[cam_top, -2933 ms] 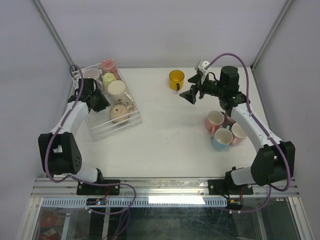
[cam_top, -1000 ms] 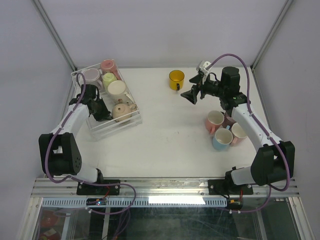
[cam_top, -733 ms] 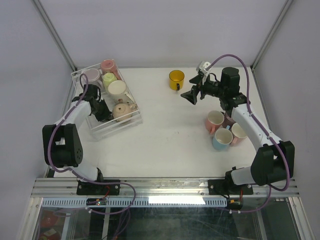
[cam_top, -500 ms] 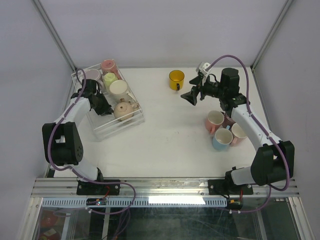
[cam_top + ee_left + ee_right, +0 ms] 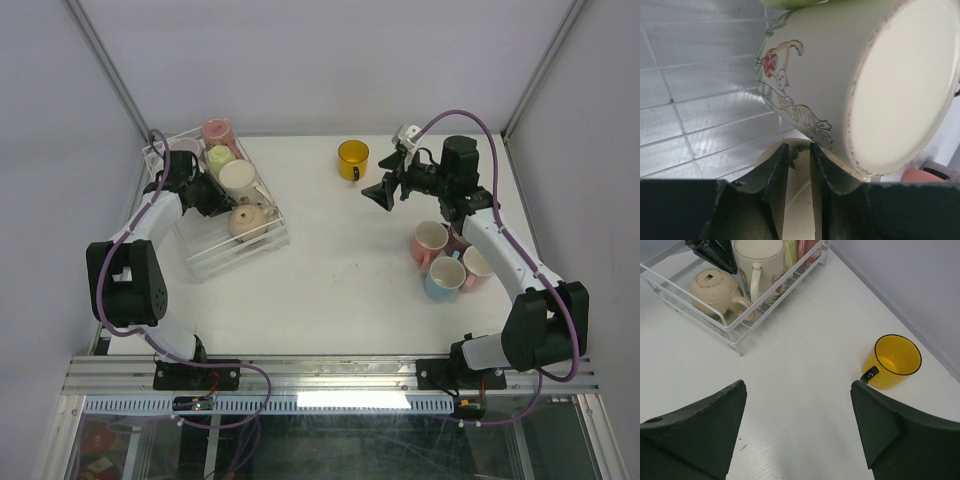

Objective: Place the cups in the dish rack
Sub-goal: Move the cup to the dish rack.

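**Dish rack** (image 5: 268, 243): white wire, low-sided, at the far left of the table (image 5: 330, 280). Its left side lies close to the left wall (image 5: 60, 150), and its near-right corner faces the middle of the table.

**Contents of the rack:**
- pink cup (image 5: 216, 131), at the far end
- lilac cup (image 5: 183, 148), at the far end
- green cup (image 5: 219, 157)
- cream mug (image 5: 237, 177), printed with small red and yellow figures
- beige cup (image 5: 243, 224), upside down at the near end; the dark mark on its base is too small to read

**Left gripper** (image 5: 799, 150): inside the rack, beside the cream mug and just under its base in the wrist view. The fingers (image 5: 772, 175) stand a narrow slit apart, and nothing shows gripped between them.

**Right gripper** (image 5: 799, 385): above the table at far centre-right, jaws spread wide and holding nothing.

**Yellow cup** (image 5: 353, 159): upright and alone near the far edge, just left of and beyond the right gripper. A small black tag (image 5: 870, 374) on its handle carries writing that cannot be read.

**Group of four cups** (image 5: 430, 241): pink, light blue, beige and mauve, touching one another at the right side of the table beside the right arm.

**Open room:** a broad stretch of white table separates the rack from the yellow cup and from the group of four cups.
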You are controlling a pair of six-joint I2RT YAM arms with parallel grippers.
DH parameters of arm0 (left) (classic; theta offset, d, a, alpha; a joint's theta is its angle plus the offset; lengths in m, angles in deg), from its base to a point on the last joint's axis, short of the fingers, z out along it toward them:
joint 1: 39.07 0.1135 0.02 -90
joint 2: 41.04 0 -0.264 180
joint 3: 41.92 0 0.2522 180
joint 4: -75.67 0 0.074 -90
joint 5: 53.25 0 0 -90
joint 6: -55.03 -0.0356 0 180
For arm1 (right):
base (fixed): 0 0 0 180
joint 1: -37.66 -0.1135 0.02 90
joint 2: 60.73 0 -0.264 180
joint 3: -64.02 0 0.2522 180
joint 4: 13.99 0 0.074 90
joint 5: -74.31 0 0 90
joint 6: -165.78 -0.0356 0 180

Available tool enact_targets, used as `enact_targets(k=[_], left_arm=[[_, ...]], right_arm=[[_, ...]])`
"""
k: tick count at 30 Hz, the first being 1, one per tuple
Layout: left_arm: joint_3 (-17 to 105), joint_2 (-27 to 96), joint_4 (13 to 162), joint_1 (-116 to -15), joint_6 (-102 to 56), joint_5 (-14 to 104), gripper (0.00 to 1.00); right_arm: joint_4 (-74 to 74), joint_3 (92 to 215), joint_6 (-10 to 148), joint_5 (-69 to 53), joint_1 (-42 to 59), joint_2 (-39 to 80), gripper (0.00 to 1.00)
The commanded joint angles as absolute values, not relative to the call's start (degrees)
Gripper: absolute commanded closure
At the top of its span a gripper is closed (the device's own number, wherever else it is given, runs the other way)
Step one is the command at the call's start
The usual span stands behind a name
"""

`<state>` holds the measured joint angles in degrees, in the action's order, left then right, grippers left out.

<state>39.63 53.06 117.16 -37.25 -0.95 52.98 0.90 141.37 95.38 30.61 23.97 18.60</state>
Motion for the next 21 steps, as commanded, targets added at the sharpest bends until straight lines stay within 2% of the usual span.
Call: enact_targets(k=[1, 4, 7, 11, 14, 21], left_arm=[[40.6, 49.2, 118.7, -37.6, -2.7, 44.5, 0.73], [38.8, 45.5, 119.9, -36.7, -4.5, 41.7, 0.7], [36.7, 43.1, 121.1, -36.5, -7.0, 44.2, 0.72], [33.3, 41.0, 123.1, -36.5, -8.9, 48.2, 0.85], [32.2, 38.9, 125.4, -36.5, -10.2, 49.5, 0.9], [31.4, 43.2, 126.0, -36.6, -10.9, 56.7, 0.89]], right_arm=[[-1.2, 141.6, 95.7, 30.7, 24.5, 16.6, 0.12], [-1.0, 141.6, 95.7, 30.7, 24.5, 16.7, 0.12], [-0.9, 141.5, 95.8, 30.8, 24.6, 16.8, 0.12], [-1.0, 141.5, 95.8, 30.9, 24.6, 17.0, 0.12], [-1.0, 141.5, 95.8, 30.9, 24.6, 17.1, 0.12], [-1.8, 141.2, 95.3, 31.0, 24.6, 17.3, 0.12]])
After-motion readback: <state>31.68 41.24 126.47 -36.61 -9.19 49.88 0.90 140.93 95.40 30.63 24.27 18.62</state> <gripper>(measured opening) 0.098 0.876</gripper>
